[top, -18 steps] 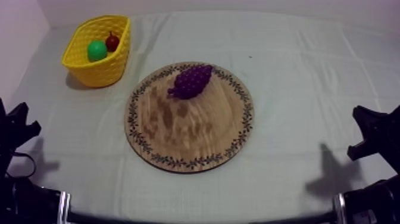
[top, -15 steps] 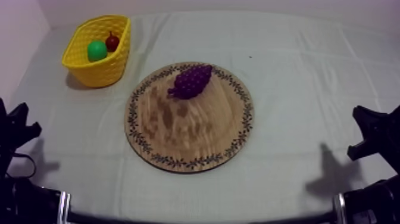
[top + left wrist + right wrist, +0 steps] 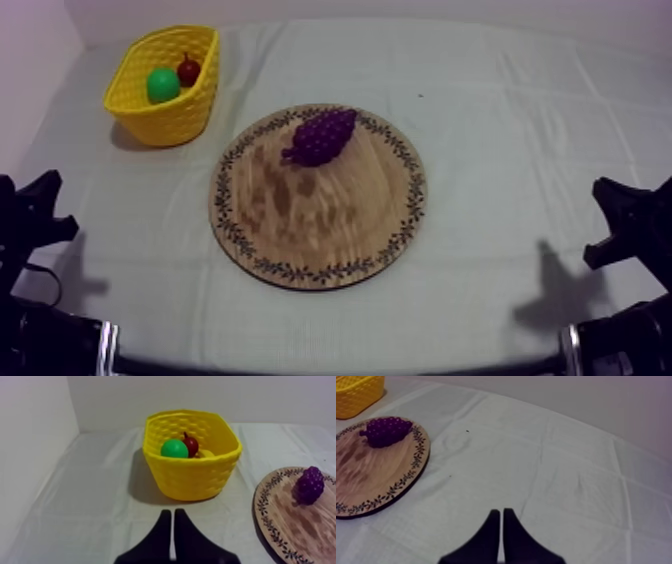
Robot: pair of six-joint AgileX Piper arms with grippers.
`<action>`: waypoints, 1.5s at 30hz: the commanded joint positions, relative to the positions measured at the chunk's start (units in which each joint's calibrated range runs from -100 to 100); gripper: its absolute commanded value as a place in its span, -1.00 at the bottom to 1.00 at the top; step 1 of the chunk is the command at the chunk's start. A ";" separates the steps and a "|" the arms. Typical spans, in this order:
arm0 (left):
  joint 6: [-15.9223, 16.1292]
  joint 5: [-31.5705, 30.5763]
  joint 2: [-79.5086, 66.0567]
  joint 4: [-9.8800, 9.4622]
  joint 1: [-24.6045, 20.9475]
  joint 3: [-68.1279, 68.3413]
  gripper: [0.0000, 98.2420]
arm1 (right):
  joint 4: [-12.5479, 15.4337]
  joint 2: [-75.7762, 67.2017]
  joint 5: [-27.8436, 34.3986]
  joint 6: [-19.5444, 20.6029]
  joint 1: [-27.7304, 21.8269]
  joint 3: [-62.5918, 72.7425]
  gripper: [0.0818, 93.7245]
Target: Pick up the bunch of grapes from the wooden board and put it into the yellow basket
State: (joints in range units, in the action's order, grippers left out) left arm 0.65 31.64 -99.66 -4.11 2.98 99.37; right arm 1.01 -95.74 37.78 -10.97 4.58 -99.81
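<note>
Grey-white cloth table (image 3: 500,120), plain wall behind. The purple bunch of toy grapes (image 3: 320,137) lies on the round wooden board (image 3: 320,230) with a patterned rim, at the board's far edge. The yellow woven basket (image 3: 170,125) stands apart, beyond the board's far left. The grapes are probably light, bumpy and slightly squashy; best pinched across the thick middle. The left gripper (image 3: 172,513) sits well left of the board, fingers pressed together, empty. The right gripper (image 3: 501,512), well right of the board, is likewise closed on nothing.

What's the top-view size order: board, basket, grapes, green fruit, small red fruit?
1. wooden board
2. yellow basket
3. bunch of grapes
4. green fruit
5. small red fruit
The basket and its fruit sit farther from the camera, so they may look smaller than they are.
</note>
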 commanded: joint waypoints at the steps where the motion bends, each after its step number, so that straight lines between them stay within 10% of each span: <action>1: -1.19 -1.18 1.95 -1.37 0.34 -0.89 -1.00 | -0.01 -0.01 0.04 0.03 0.02 0.03 -0.99; 45: -3.92 33.84 93.54 -9.16 29.56 -86.90 -1.00 | -0.01 -0.01 0.04 0.01 0.02 0.03 -0.99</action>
State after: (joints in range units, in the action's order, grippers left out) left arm -3.13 64.98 -13.05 -13.28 32.32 16.25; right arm 1.01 -95.74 37.78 -10.97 4.58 -99.81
